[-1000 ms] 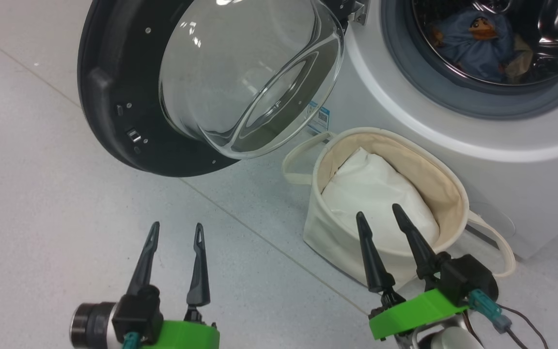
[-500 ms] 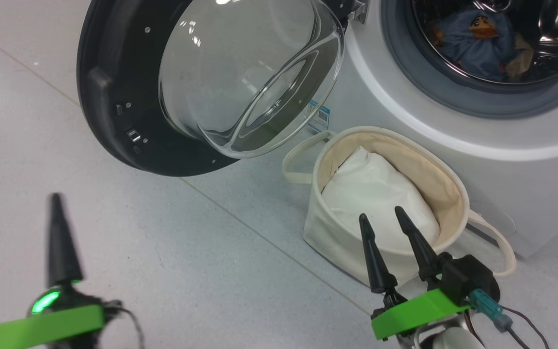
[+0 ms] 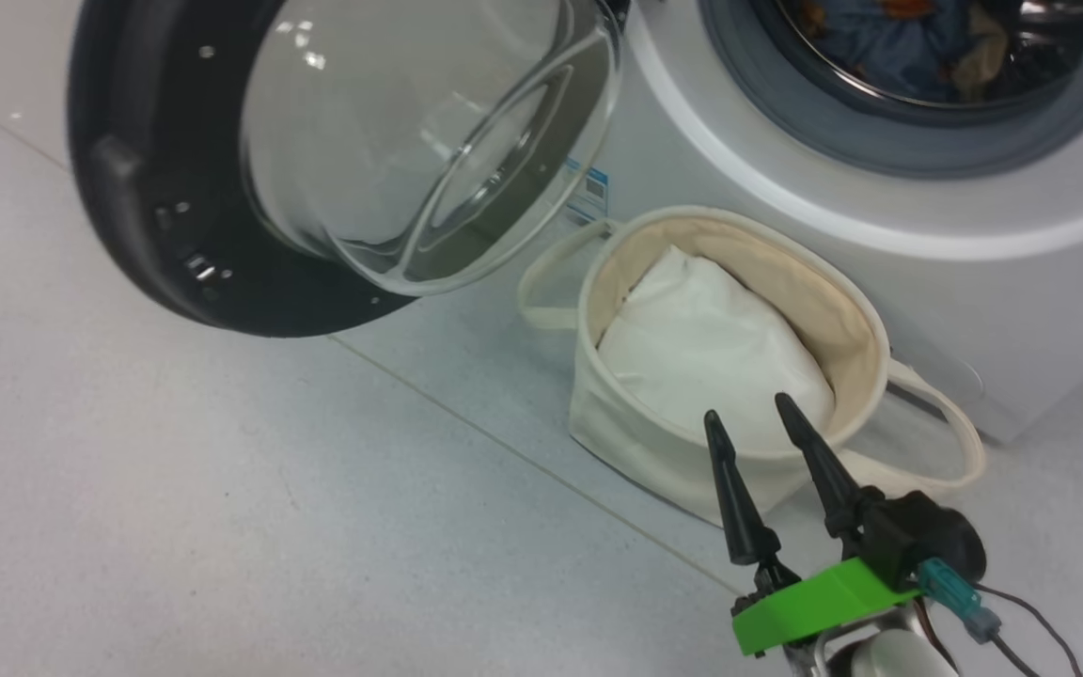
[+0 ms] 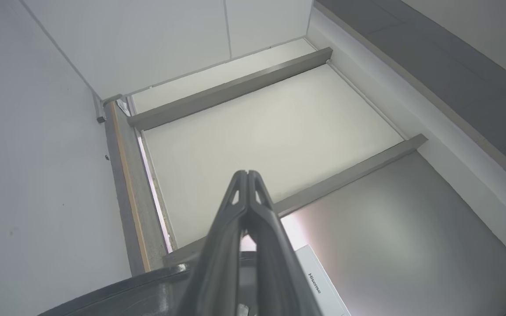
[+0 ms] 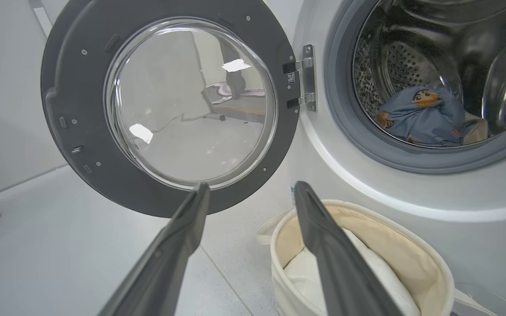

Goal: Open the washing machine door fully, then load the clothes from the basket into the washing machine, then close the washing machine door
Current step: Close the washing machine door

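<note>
A plain white bundle point(image 3: 706, 353), crumpled, and pale grey tiled floor point(image 3: 222, 489).

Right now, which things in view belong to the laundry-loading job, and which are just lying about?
Job: washing machine door, clothes, basket, washing machine.
Lying about: white bundle in the basket, blue label sticker.

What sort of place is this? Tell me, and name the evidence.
Likely a laundry area: a front-loading washing machine with its door open, a canvas basket in front of it, and a pale tiled floor.
</note>
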### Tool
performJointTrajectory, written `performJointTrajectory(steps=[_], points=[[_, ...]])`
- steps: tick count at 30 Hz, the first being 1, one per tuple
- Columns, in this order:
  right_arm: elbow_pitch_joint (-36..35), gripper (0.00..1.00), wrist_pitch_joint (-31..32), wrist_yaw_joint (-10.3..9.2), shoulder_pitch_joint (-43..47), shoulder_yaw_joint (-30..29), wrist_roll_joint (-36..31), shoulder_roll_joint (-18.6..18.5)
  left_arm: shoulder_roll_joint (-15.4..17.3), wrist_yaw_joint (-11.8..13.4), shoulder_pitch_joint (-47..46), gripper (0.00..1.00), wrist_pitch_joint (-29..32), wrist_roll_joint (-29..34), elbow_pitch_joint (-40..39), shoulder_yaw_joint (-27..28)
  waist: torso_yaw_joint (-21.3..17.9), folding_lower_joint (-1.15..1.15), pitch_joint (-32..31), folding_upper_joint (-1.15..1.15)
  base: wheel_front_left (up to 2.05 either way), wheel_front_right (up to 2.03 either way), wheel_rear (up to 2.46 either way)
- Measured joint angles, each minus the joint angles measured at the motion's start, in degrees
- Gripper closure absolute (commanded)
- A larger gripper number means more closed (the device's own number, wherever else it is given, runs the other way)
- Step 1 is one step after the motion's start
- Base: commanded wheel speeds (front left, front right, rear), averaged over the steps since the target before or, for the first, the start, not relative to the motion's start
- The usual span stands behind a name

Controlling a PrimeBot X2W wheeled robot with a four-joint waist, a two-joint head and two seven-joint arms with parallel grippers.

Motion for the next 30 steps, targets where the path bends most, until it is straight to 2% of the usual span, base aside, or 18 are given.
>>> performJointTrajectory(steps=[5,10,18,25,30], points=[[-0.51,0.00,0.00,0.00,-1.36,0.32,-0.48,-1.54,7.48,2.57,-7.30,1.00,6.42,-6.44,12.14,4.11,-2.77,0.00,1.73,0.00,0.00,0.00,0.00],[-0.83,0.00,0.00,0.00,-2.55,0.47,-0.48,-2.88,12.48,3.03,-11.87,1.00,10.45,-6.60,22.60,3.12,-5.59,0.00,3.48,0.00,0.00,0.00,0.00],[-0.99,0.00,0.00,0.00,-3.58,1.08,-0.48,-3.30,14.00,1.79,-17.59,1.00,12.98,-5.11,34.03,-0.29,-10.08,0.00,5.76,0.00,0.00,0.00,0.00],[-1.47,0.00,0.00,0.00,-4.66,0.82,-0.48,-3.34,15.28,-0.11,-19.89,1.00,12.99,-4.60,40.28,-0.35,-13.76,0.01,7.79,0.00,0.00,0.00,0.00],[-1.48,0.00,0.00,0.00,-4.66,0.51,-0.48,-3.32,15.59,-0.67,-21.02,1.00,16.01,-4.65,43.13,-1.29,-15.80,0.00,8.74,0.00,0.00,0.00,0.00]])
